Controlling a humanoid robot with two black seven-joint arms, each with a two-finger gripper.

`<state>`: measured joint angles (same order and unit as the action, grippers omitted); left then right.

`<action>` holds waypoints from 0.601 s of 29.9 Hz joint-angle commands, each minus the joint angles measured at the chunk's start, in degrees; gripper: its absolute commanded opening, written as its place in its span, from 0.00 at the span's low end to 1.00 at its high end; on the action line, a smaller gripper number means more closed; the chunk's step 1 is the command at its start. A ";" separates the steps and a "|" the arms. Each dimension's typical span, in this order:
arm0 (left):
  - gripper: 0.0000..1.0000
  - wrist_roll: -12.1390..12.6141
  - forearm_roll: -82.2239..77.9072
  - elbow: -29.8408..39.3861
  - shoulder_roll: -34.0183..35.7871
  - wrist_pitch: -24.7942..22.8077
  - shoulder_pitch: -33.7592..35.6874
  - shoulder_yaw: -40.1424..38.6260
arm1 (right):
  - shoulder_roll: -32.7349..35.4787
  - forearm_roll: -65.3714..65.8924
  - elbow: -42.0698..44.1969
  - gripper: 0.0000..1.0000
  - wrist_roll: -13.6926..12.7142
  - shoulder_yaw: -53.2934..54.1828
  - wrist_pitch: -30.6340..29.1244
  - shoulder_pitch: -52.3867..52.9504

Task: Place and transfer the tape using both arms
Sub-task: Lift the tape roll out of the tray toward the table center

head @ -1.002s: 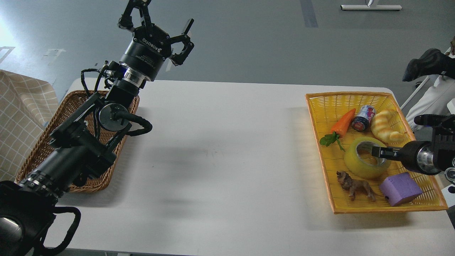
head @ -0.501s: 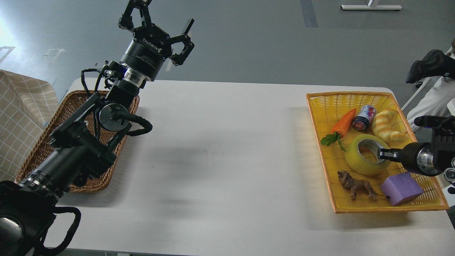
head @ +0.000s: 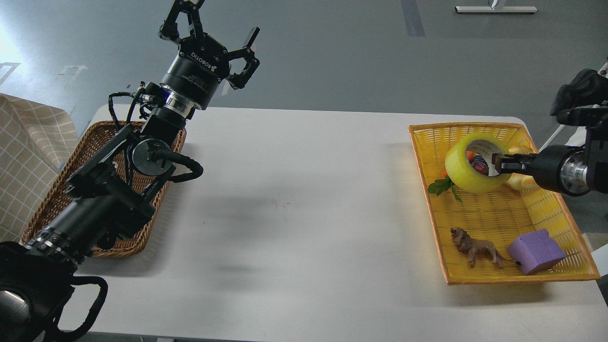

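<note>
Right gripper [head: 499, 163] is pinching the tape [head: 468, 169] by its wall above the yellow basket [head: 546, 213]; lifting clear of the basket's toys before carrying it toward the open-fingered left gripper [head: 209, 35] is wise.

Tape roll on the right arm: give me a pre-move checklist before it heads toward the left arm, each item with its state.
1. The tape is held by the right end effector, fingers reaching into its core: ok.
2. How firm that hold is: cannot tell, the fingers are mostly hidden inside the roll.
3. Tape clear of the yellow basket: cannot tell; it appears lifted, tilted, in front of the carrot and can.
4. Left end effector open and empty to receive: ok, fingers spread, raised past the table's far edge.
5. White table between the two baskets free of obstacles: ok.
6. Lion toy and purple block away from the tape: ok.
</note>
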<state>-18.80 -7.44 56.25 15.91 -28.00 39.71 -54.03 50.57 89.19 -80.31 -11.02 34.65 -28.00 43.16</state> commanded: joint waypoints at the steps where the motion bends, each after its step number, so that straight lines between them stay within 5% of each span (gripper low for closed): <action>1: 0.98 -0.09 0.05 0.00 0.08 0.00 -0.07 -0.03 | 0.76 0.02 -1.78 0.00 -0.22 0.77 0.00 2.62; 8: 0.98 -0.45 0.06 0.00 0.87 0.00 -0.07 -0.11 | -0.20 0.02 -1.08 0.00 -0.23 0.77 0.00 8.96; 18: 0.98 -0.44 0.06 0.00 1.75 0.00 0.11 -0.20 | -12.41 0.19 5.51 0.00 -0.40 0.07 0.00 13.35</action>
<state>-19.20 -7.39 56.25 17.37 -28.00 39.76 -54.15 41.38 89.31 -77.47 -11.48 34.80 -28.00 55.25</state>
